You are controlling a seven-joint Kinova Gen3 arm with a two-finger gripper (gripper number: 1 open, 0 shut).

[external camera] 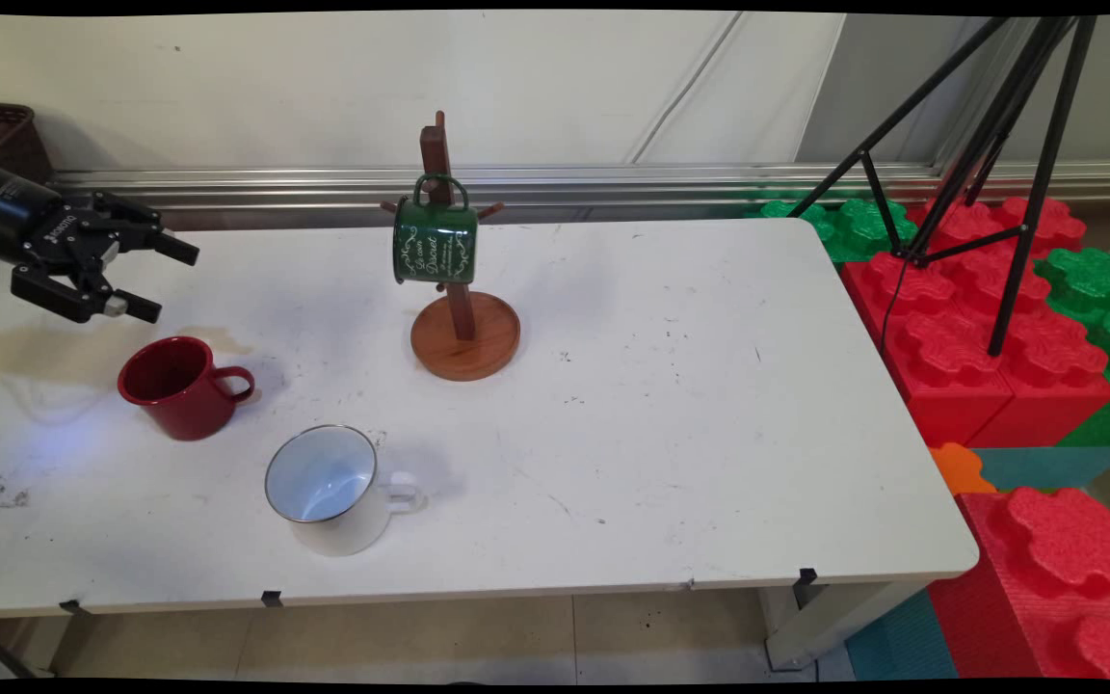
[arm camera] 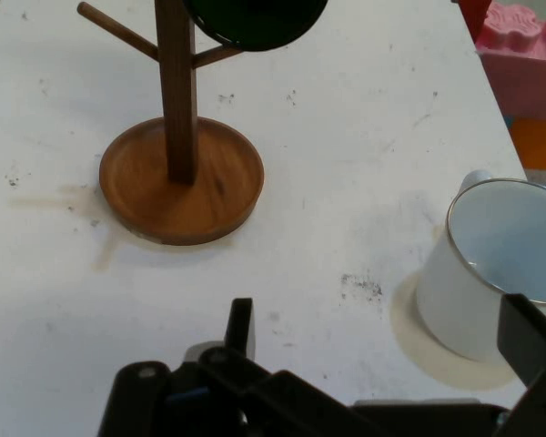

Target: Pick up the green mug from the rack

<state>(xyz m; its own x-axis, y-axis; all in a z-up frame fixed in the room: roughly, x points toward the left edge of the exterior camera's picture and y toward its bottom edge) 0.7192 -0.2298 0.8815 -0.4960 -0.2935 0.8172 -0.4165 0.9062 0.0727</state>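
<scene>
My gripper [external camera: 162, 281]: hovering at table's [external camera: 709, 405] left edge, fingers spread, holding nothing | red mug [external camera: 176, 387]: sitting just below-right | white mug [external camera: 329, 489]: nearer front edge | green mug [external camera: 435, 241]: hanging on wooden stand [external camera: 463, 333], peg probably hidden | right half: lying open.

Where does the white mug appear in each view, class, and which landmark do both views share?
Main view: white mug at lower left of centre, upright on the table, handle to the picture's right.
Hand view: at the right edge, cut off by the frame.
Shared landmark: the wooden mug tree.
</scene>
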